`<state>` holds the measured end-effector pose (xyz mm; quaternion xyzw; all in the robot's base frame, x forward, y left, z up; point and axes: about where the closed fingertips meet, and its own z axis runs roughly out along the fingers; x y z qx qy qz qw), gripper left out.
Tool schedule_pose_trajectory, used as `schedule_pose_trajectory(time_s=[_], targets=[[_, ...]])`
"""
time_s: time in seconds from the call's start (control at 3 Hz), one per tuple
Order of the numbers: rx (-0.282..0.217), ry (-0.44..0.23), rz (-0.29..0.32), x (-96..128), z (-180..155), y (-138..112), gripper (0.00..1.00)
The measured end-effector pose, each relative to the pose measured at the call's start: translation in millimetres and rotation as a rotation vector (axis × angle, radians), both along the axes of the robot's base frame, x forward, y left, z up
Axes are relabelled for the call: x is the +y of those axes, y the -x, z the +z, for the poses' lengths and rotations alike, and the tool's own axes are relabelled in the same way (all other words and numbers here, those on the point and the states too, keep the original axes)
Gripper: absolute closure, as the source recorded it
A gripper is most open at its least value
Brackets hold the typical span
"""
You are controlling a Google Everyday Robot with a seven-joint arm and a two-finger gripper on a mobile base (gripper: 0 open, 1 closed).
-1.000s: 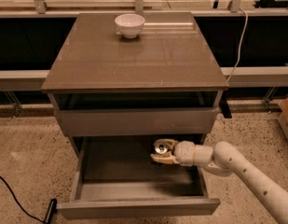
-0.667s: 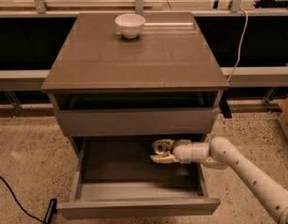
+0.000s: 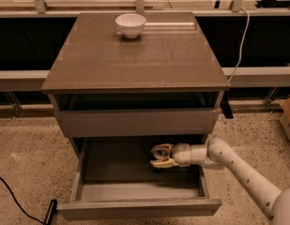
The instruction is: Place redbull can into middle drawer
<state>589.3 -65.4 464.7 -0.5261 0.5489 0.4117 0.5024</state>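
The middle drawer [image 3: 140, 208] is pulled out wide at the bottom of the cabinet. My gripper [image 3: 159, 156] reaches in from the right and sits low inside it, near the middle back. Its tan fingers [image 3: 164, 163] are opening around a small round silvery thing [image 3: 158, 150], which looks like the top of the redbull can standing upright. The rest of the can is hidden by the fingers and the shadow of the drawer above.
The grey drawer front above [image 3: 135, 122] is slightly open. A white bowl [image 3: 130, 25] stands at the back of the cabinet top [image 3: 135, 60]. A black cable [image 3: 18, 205] runs on the floor at the left. A brown box [image 3: 289, 116] sits at the right edge.
My gripper has edged a little to the left inside the drawer, now opening around the silvery thing. The drawer and the bowl have not moved.
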Motion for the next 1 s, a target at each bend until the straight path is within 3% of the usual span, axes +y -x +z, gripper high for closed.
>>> schedule_pose_trajectory(time_s=[1.0], targets=[[0.009, -0.017, 0.041, 8.5, -6.8, 4.4, 0.13]])
